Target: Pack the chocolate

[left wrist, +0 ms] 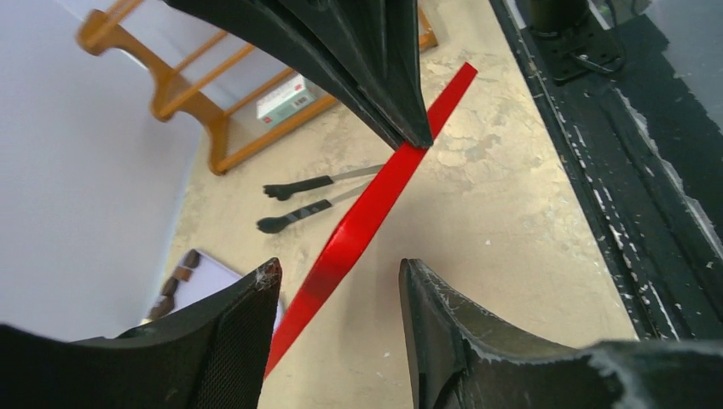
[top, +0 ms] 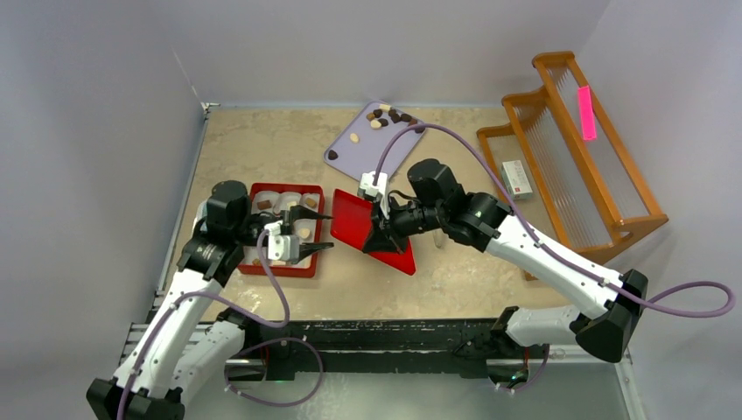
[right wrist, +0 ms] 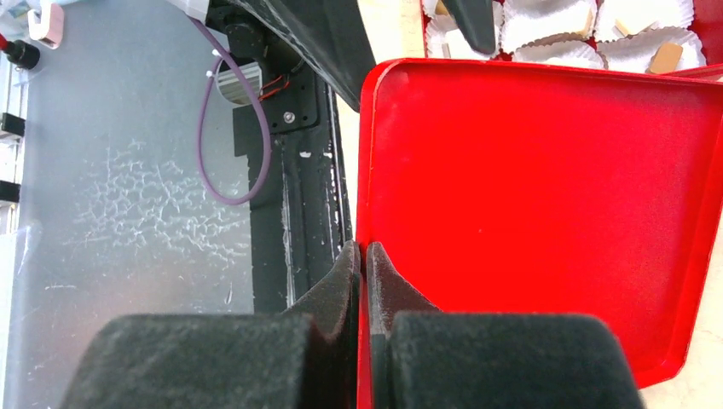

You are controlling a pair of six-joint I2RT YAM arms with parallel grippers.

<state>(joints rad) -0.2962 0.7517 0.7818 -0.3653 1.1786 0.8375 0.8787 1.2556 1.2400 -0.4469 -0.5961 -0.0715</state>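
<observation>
Top external view: we are seeing the chocolate in two places. A loose cluster of tan and dark brown pieces is lying at the far end of a purple tray. Several more are sitting in white paper cups inside the red box on the left of the table. The pieces are looking tiny next to the grippers, some round, some squarish; finer shape we cannot tell.

Just beside the box, the red lid is hanging tilted above the table, its hollow side facing the right wrist camera. The right gripper is pinching the lid's rim, pads pressed together on the thin edge. We are judging this to be a way to carry it across for closing.

The left gripper is hovering over the box with its jaws apart, and the lid's edge is running between them; contact we cannot confirm. We are reading this as a handover or a steadying grip, so the lid can be squared over the box. A wooden rack is standing well apart on the right.
</observation>
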